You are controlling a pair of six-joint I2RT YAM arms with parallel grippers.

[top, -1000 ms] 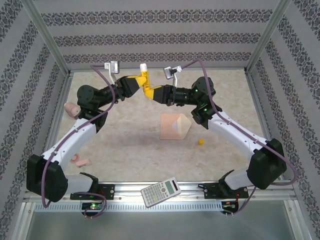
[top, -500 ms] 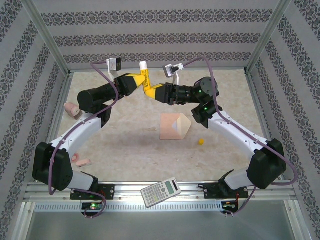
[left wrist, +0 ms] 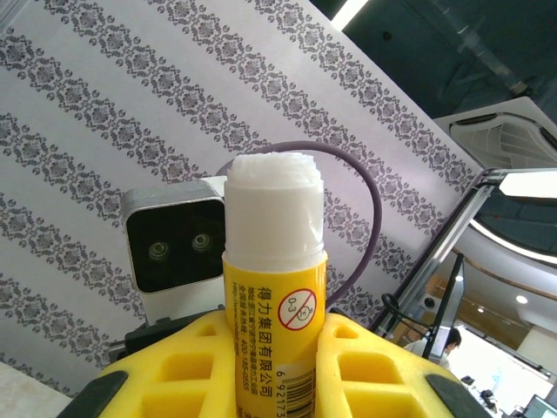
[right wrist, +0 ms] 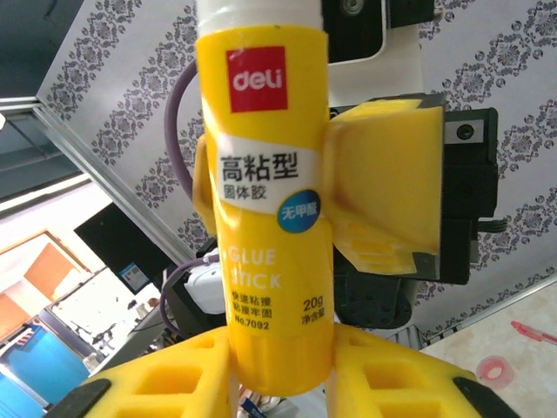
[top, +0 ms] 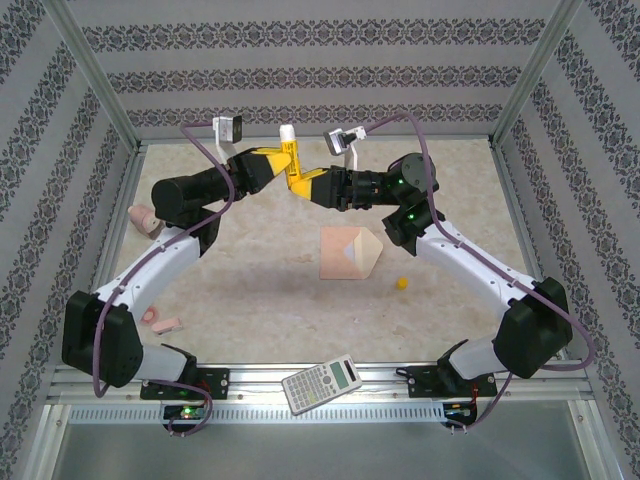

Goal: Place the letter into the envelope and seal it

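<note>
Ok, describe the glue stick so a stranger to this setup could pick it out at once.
Go to the far half of the table, where the two arms meet in the air. Upright between the left gripper and the right gripper stands the glue stick. It is a yellow tube with a white top, held off the surface, unlike the flat peach envelope lying below.

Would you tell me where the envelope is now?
The envelope lies centrally on the table in the top view, left of a small yellow object.
</note>
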